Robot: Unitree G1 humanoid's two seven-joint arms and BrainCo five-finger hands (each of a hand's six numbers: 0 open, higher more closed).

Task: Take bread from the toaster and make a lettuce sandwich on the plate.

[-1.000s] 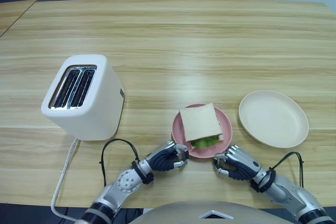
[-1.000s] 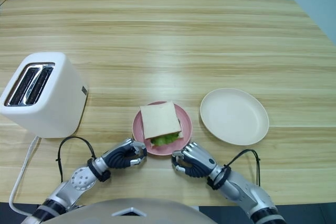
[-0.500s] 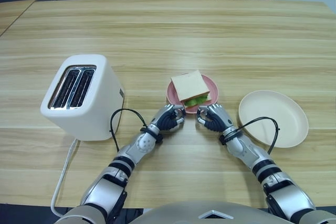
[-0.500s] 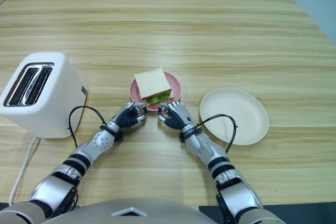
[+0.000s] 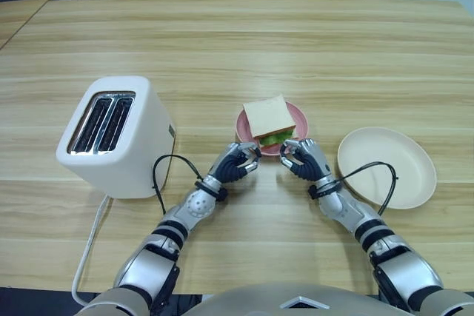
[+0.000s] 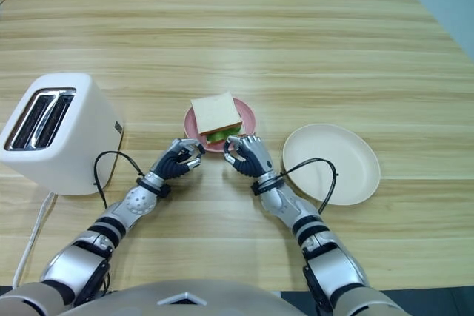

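Nearest, the left hand and right hand hover just above the wooden surface, fingers curled, holding nothing, at the pink plate's near rim. The lettuce sandwich lies on it. A cream plate sits right, the toaster left.

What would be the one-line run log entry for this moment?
sandwich: on pink plate | left hand: fingers curled on plate's near rim | right hand: same | toaster: far left | cream plate: right of pink plate
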